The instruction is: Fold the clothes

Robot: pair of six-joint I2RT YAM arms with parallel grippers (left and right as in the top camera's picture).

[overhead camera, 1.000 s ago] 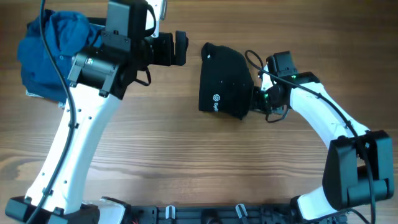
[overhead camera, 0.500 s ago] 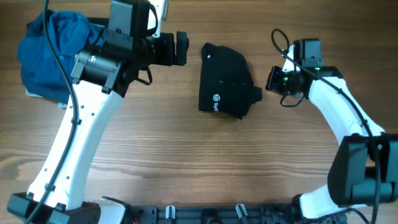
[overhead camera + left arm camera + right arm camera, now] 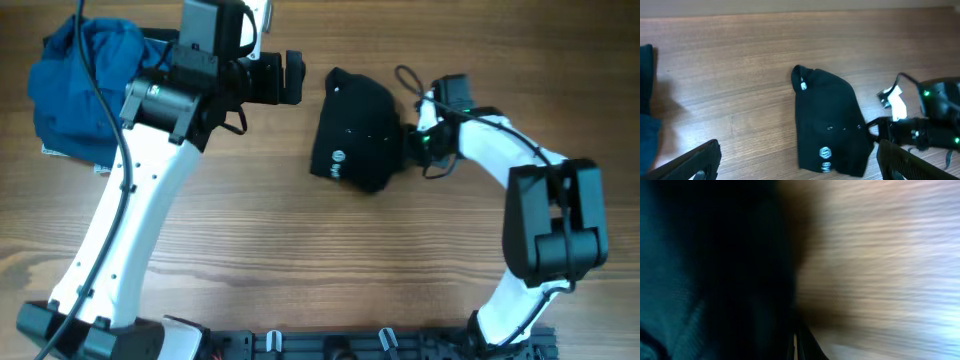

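Note:
The clothes, a black shirt [image 3: 355, 135] folded into a compact bundle with a small white logo, lie at the table's middle. In the left wrist view the shirt [image 3: 827, 125] sits below and between the spread fingers. My left gripper [image 3: 293, 78] hovers open just to its upper left, holding nothing; in its own view the left gripper [image 3: 797, 150] stands wide. My right gripper [image 3: 408, 145] is shut, its tip pressed against the shirt's right edge. The right wrist view is blurred: dark fabric [image 3: 715, 270] fills the left, and the shut right gripper [image 3: 797, 345] shows at the bottom.
A crumpled blue shirt [image 3: 80, 90] lies at the far left of the wooden table [image 3: 300, 260], beside the left arm's wrist. A sliver of it [image 3: 647, 100] shows at the left edge of the left wrist view. The right arm's cable loops above the gripper.
The shut right gripper drew back to the right, then returned against the black shirt's right edge. The shirt slid slightly left and turned a little. The left arm barely moved.

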